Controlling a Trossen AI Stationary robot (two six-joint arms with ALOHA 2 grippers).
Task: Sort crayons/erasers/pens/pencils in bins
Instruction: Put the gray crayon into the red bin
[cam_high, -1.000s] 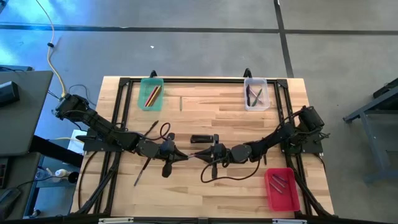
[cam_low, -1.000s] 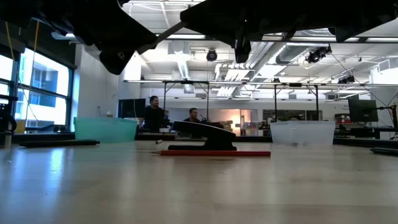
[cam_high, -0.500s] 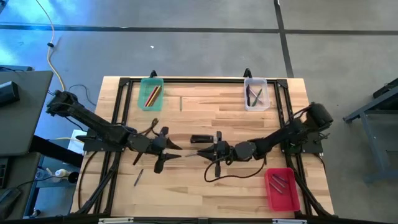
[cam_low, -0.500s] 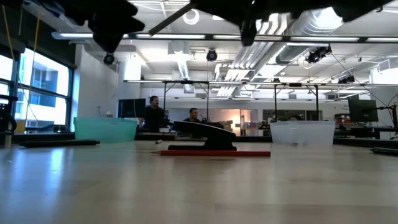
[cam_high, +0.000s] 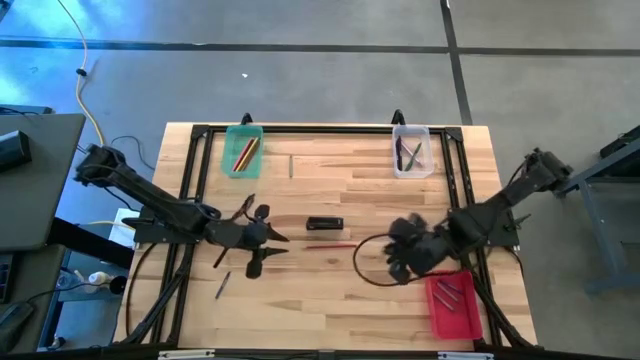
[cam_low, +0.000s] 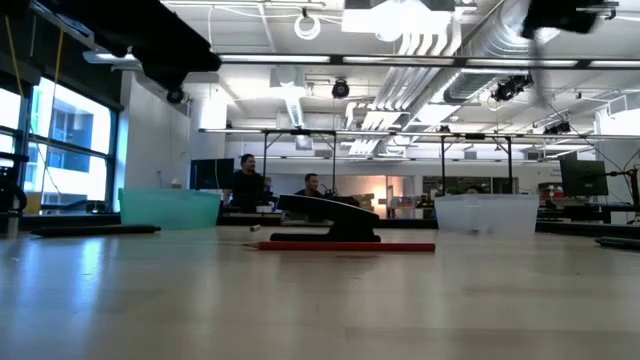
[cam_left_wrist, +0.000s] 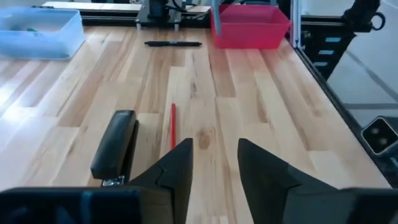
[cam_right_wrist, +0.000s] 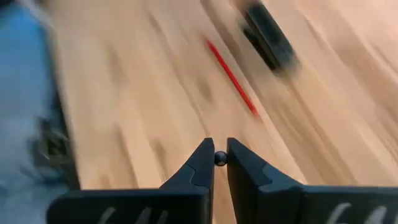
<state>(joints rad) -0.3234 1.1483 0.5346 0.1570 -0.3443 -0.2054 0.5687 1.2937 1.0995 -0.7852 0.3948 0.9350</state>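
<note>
A black stapler (cam_high: 324, 223) sat near the middle of the light wood worktop (cam_high: 330, 300). Grey floor (cam_high: 320, 80) all around, a yellow cable (cam_high: 88, 100) trailing off to one side, and two people (cam_low: 245, 185) hung out in the room behind.

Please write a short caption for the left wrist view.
Open left pincer above the table, red pencil and black stapler ahead.

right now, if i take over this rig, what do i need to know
Left gripper: open, empty, over mid-table by the red pencil.
Right gripper: shut on a small dark thing, likely a pen, near the red bin.
Done: pencils in the green bin, pens in the clear bin, a few items in the red bin.
Left: bin the held pen. The red pencil, a dark stick by the left arm and a black block lie loose.
</note>
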